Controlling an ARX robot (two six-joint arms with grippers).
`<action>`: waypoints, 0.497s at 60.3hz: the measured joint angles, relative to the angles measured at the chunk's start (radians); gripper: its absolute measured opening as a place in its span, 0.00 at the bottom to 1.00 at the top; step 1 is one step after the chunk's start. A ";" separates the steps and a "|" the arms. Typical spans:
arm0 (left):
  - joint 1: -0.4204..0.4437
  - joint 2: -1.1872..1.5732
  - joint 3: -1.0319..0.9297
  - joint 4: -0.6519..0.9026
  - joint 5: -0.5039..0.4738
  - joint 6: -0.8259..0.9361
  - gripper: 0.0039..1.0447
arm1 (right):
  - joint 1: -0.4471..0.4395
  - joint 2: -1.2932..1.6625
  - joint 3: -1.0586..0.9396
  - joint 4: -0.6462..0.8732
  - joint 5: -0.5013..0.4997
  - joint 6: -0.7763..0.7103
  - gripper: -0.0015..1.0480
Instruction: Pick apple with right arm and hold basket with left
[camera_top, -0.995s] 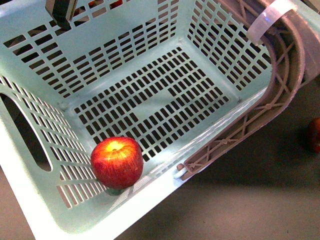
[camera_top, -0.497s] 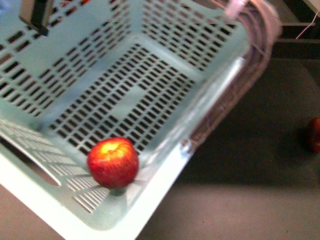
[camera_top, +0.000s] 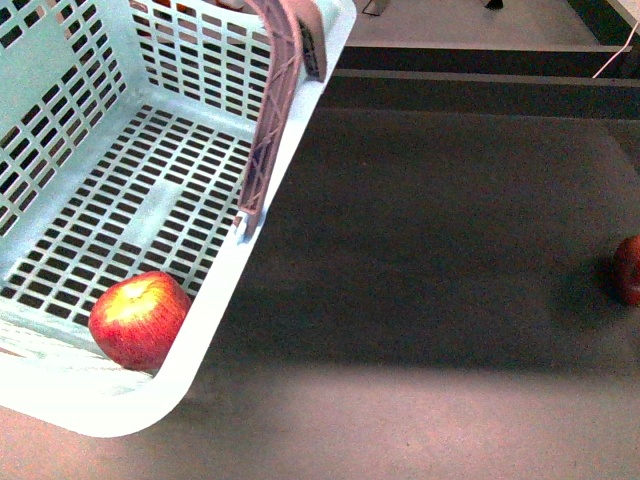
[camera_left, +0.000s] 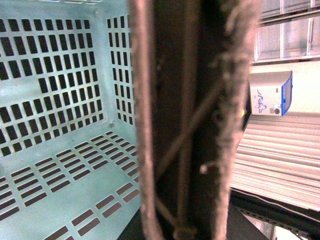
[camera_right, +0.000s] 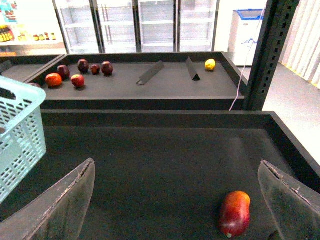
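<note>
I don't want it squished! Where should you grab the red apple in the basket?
Grip the apple around its round middle, coming down from above. It sits dimple up in the near corner of the basket, against the walls, so probably only the top is free.

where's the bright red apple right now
In the front view the apple sits at lower left, inside the basket, on its slotted floor and tucked against the wall in the near corner.

Nothing legible; the blue logo (camera_left: 259, 100) on the white freezer (camera_left: 278, 82) is too blurred.
</note>
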 joint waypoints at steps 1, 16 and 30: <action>0.006 0.001 -0.004 0.003 0.005 -0.002 0.05 | 0.000 0.000 0.000 0.000 0.000 0.000 0.91; 0.111 0.061 -0.055 0.049 0.068 -0.025 0.05 | 0.000 0.000 0.000 0.000 0.000 0.000 0.91; 0.131 0.085 -0.100 0.061 0.138 -0.023 0.05 | 0.000 0.000 0.000 0.000 0.000 0.000 0.91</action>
